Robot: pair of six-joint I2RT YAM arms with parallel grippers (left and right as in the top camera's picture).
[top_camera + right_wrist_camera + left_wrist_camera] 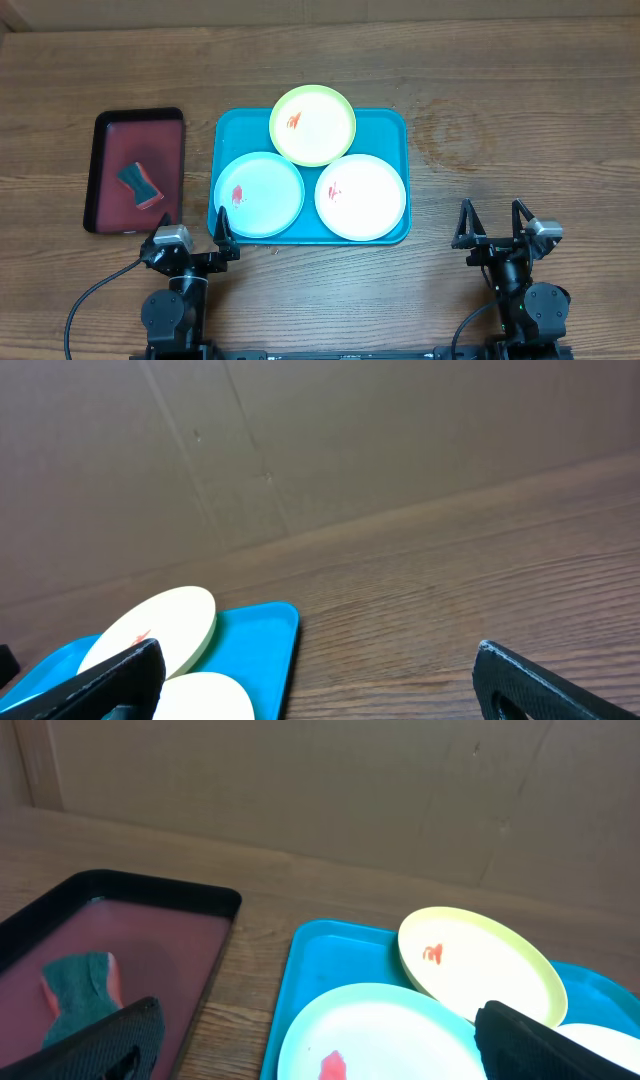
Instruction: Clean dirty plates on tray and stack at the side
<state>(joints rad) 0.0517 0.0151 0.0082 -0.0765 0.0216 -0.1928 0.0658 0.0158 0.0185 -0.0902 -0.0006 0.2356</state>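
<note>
Left claw [193, 228]: spread wide, nothing held, poised at the tray's near edge
Right claw [493, 222]: wide open too, empty, over bare surface [520, 120]
Plates: all on the turquoise tray [390, 125]; light blue plate [258, 194] ahead-right of the left claw, white plate [361, 197] ahead-left of the right claw, yellow-green plate [313, 125] farthest, lapping over both
Handling: likely light, stiff, slick plastic; pinch a raised rim, not the face
Sponge [140, 184]: in the dark red tray [110, 180], ahead-left of the left claw

surface: wooden desk [520, 120] | laid directly on it: blue tray [385, 130] near the middle; dark red tray [115, 140] placed beside it, not touching
</note>
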